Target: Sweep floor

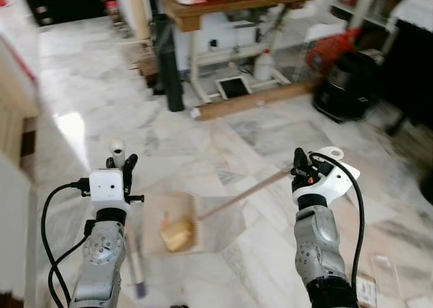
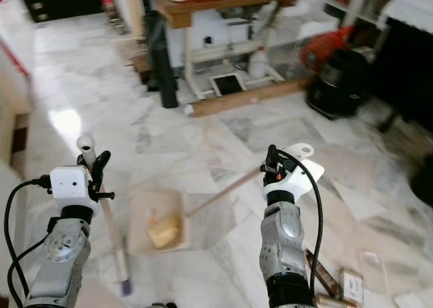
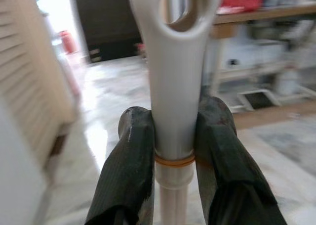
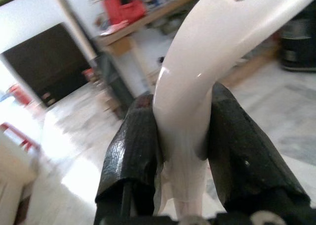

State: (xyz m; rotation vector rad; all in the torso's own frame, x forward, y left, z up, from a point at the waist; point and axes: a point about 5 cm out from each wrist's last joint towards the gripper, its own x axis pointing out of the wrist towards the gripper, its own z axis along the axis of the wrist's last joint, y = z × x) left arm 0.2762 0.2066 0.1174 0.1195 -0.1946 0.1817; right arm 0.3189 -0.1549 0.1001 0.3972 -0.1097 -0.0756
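Left gripper (image 3: pixel 175 136): both black fingers (image 3: pixel 131 160) clamped on the white handle top of the broom pole (image 1: pixel 118 149), just below its hanging hole; an orange band circles the pole at the fingertips. In the head views the pole runs from this gripper down and toward the near floor, ending in a purple tip.

Right gripper (image 4: pixel 185 136): fingers pressed against both sides of the curved white end of the dustpan handle (image 4: pixel 197 71) (white loop sits above the wrist in the head views). From there the tan dustpan shaft (image 1: pixel 243 194) slants down and left to the dustpan, which rests on the marble floor (image 1: pixel 101 91) between the two arms.

Dustpan (image 1: pixel 166 216): beige, lying flat on the floor, just right of the broom pole. A yellowish lump of debris (image 1: pixel 176 235) sits at the near edge of the pan, against the comb teeth.

Surroundings: wooden desk (image 1: pixel 237 3) at far centre, with red items on top; a dark upright cylinder (image 1: pixel 169 64) stands at its left leg. A white bottle (image 1: pixel 264 66) and a framed tablet-like object (image 1: pixel 233 86) stand under the desk. Long wooden plank (image 1: pixel 257 99) lies on the floor in front of it. Black bin (image 1: pixel 348 84) far right. Small packets (image 2: pixel 352 281) on the floor at near right, beside the right arm.
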